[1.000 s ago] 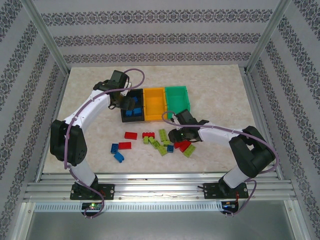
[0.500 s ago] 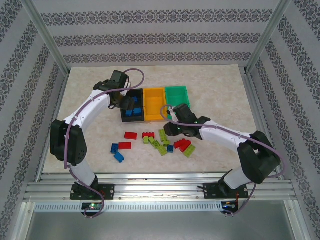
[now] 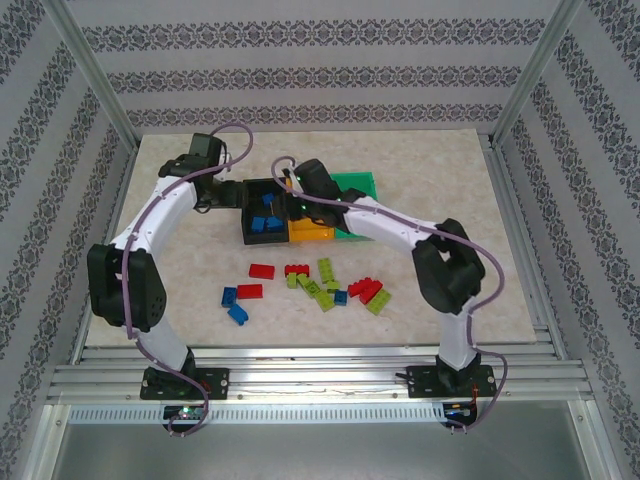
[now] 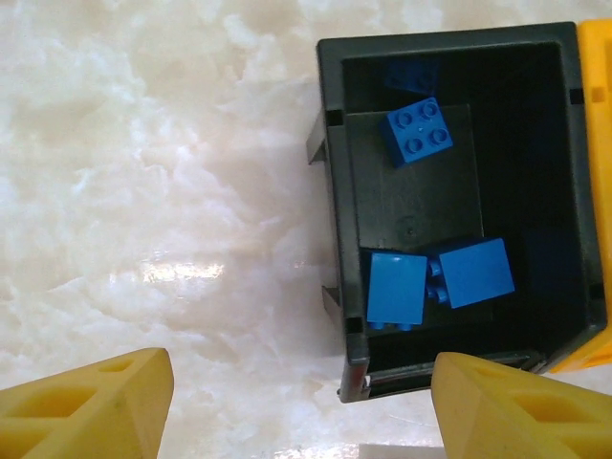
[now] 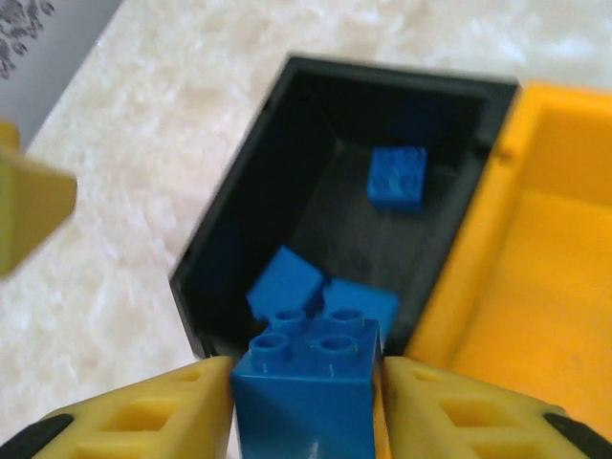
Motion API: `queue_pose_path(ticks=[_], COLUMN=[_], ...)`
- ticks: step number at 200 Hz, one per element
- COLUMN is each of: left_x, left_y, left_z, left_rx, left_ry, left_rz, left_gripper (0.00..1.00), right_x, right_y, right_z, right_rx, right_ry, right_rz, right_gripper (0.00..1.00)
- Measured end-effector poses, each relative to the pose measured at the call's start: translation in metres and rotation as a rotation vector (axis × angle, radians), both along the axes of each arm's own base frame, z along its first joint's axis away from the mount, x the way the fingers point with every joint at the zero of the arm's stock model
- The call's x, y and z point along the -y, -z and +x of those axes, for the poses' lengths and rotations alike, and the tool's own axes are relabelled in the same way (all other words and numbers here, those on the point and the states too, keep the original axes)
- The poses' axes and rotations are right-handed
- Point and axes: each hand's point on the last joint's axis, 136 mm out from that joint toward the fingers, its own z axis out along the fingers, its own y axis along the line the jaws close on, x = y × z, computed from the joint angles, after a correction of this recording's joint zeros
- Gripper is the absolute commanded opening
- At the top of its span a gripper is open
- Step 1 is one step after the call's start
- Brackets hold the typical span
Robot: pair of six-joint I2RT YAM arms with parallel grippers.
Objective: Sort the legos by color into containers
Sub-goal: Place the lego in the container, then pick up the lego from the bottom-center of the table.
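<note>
Top external: the right arm reaches across the orange bin [image 3: 312, 232], so the right gripper [image 3: 290, 205] hangs over the black bin [image 3: 248, 232]. The green bin [image 3: 355, 182] lies behind the arm. The left gripper [image 3: 225, 195] sits just beside the black bin's left wall. The unsorted legos [image 3: 310, 285] lie on the table [image 3: 180, 270], nearer the arm bases and well apart from both grippers.

Left wrist: the left gripper [image 4: 304, 382] stands open with nothing between its fingers [image 4: 86, 406], over bare table. The black bin [image 4: 330, 143] lies ahead and to its right, with three blue bricks [image 4: 397, 287] inside.

Right wrist: the right gripper [image 5: 306, 375] is clamped on a blue lego [image 5: 306, 397], studs up. The black bin [image 5: 239, 220] opens directly ahead and below, its long axis running away from the gripper, and the orange bin [image 5: 535, 287] is touching it on the right. The lego seems to hang above the bin's near end, so I judge that a release here would land it inside, close to that wall.
</note>
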Motion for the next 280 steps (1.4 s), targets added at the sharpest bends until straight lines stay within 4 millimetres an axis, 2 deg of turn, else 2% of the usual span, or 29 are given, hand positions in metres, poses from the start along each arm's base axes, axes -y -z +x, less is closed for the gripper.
queue_pose_path(ticks=[18,29,63,76,106,162,181,216,255,280], left_x=[-0.001,-0.001,0.001,0.002,0.006,0.012,0.014,0.017,0.018,0.019], left_y=[0.001,0.001,-0.001,-0.003,-0.007,-0.004,-0.002,-0.007,-0.015,-0.019], left_z=[0.000,-0.001,-0.001,-0.002,0.000,0.000,-0.003,-0.001,0.000,0.001], left_rx=[-0.002,-0.003,0.003,0.009,0.026,0.038,0.036,0.062,0.091,0.108], left_ry=[-0.002,-0.001,0.003,0.007,0.018,0.035,0.041,0.050,0.056,0.059], left_rz=[-0.001,-0.001,-0.009,-0.016,-0.038,-0.069,-0.080,-0.096,-0.106,-0.111], left_gripper=[0.72,0.72,0.72,0.72,0.72,0.72,0.72,0.72,0.72,0.72], right_x=[-0.014,-0.020,-0.018,-0.007,0.028,0.093,0.115,0.143,0.158,0.158], right_y=[-0.005,-0.008,-0.003,0.008,0.026,0.021,0.031,0.057,0.090,0.098], right_z=[0.012,0.016,0.007,-0.006,-0.055,-0.135,-0.164,-0.213,-0.244,-0.246], right_rx=[0.010,0.008,-0.012,-0.038,-0.096,-0.104,-0.137,-0.225,-0.343,-0.377], right_ry=[-0.014,-0.023,-0.040,-0.040,-0.050,-0.047,-0.045,-0.049,-0.020,0.004], right_rz=[0.024,0.036,0.036,0.014,-0.044,-0.098,-0.140,-0.190,-0.218,-0.224], right_gripper=[0.55,0.56,0.56,0.56,0.56,0.53,0.52,0.50,0.49,0.49])
